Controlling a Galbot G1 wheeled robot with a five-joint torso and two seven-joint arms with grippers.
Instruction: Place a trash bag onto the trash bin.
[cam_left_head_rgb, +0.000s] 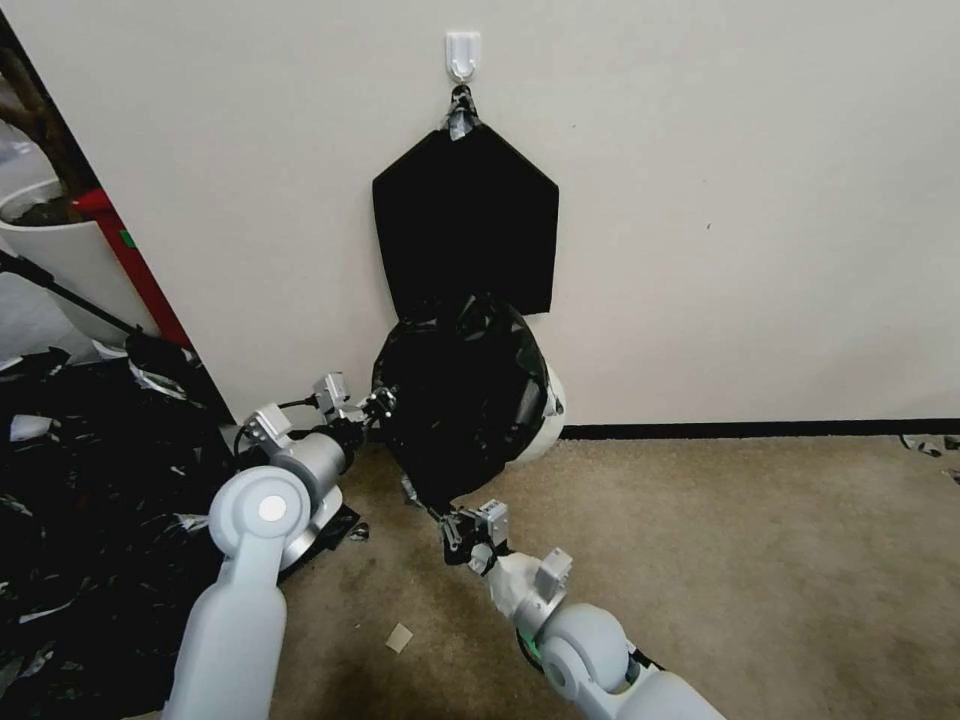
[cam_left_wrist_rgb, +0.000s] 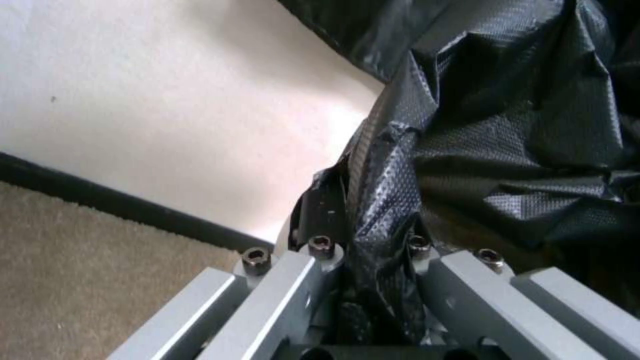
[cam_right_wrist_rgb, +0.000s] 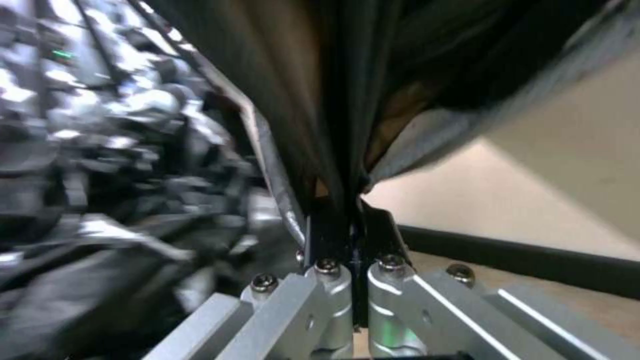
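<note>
1. We hold the trash bag (cam_left_head_rgb: 460, 400) stretched over the trash bin (cam_left_head_rgb: 545, 420) by the wall, left tool (cam_left_head_rgb: 383, 402) and right tool (cam_left_head_rgb: 432, 515) both clamped on film.
2. We judge the next move: pull the bag's mouth down around the rim.

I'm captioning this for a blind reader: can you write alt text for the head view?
Both pincers grip a glossy black trash bag stretched over a cream-white trash bin against the wall: left pincer at its left edge, right pincer at its lower edge. A flat black pack hangs from a wall hook above.
</note>
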